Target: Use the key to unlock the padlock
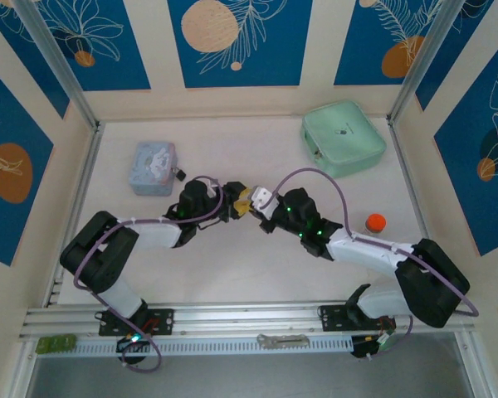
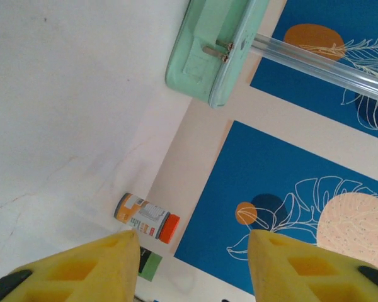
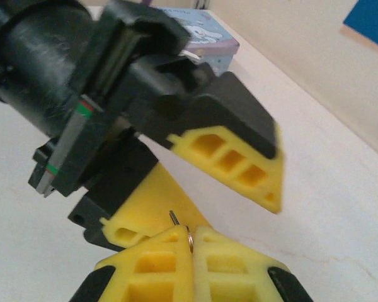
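Holds key (image 3: 175,219) pinched in closed right gripper (image 3: 190,233), with left gripper (image 2: 194,240) part open, empty; puts padlock (image 1: 181,175) far-left of both, beside tin (image 1: 153,167), nearer left arm.

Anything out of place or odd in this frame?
Nothing is spilled or broken. One oddity: the key is pinched at the very tips of the right gripper, with just a sliver poking out. It is up against the open left gripper, away from the padlock beside the tin box.

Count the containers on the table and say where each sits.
3: blue tin far left, mint case far right, orange-capped bottle beside the right arm. Others may be hidden.
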Controlling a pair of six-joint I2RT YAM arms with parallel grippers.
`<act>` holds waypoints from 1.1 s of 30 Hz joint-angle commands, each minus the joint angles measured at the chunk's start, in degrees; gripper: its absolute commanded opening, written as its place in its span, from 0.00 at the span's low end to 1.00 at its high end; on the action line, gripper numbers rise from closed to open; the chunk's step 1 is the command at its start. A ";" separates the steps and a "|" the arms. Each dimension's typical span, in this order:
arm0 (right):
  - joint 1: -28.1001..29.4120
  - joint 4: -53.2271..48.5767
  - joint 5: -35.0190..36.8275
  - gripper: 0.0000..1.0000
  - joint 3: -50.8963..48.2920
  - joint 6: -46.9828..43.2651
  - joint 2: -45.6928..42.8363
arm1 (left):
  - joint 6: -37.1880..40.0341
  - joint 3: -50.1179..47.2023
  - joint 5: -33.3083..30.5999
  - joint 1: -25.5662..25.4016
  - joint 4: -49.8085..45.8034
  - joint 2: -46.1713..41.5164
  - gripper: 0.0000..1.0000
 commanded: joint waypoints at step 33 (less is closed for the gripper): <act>6.20 12.18 11.72 0.00 -5.28 -13.84 1.53 | 2.27 -2.64 -2.77 1.65 -1.46 -2.39 0.01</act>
